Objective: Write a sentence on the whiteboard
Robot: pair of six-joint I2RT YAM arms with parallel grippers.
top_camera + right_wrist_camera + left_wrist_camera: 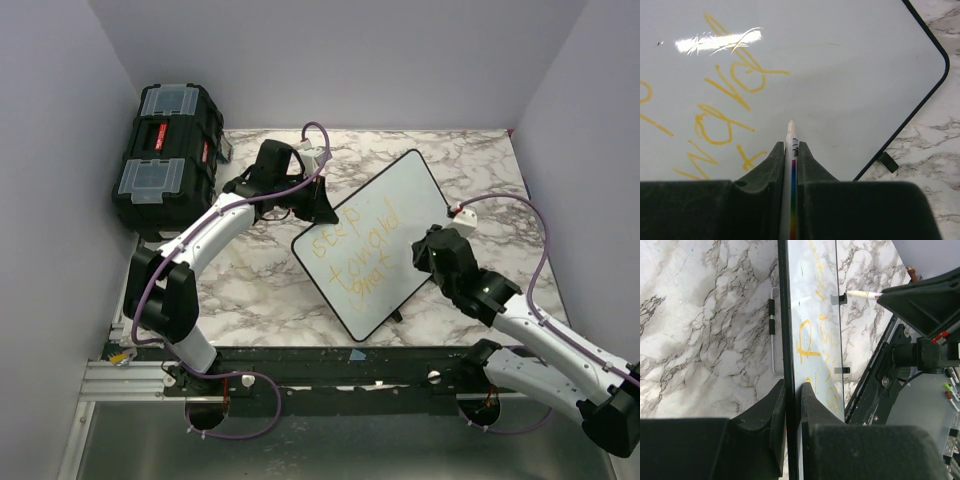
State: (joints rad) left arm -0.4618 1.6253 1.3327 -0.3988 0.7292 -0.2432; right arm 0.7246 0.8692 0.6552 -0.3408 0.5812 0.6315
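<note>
Whiteboard [395, 235], large, flat, white and rectangular with a thin black rim and rounded corners, sits at a diagonal in the middle of the grey-veined white marble table [250, 285]. Starting at the left, we see a black plastic toolbox [168, 155] with clear lid compartments at the table's far left edge, well apart from the board. Next comes the left gripper [791, 390], its 2 fingers clamped on the board's black rim at the upper-left edge. Across the white surface runs the sentence [358, 250], 3 lines of yellow-orange handwriting. Right of that, the right gripper [791, 149] pinches a slim white marker [791, 131] with a rainbow band, its tip at bare board just beside the words; we cannot tell whether it touches.
</note>
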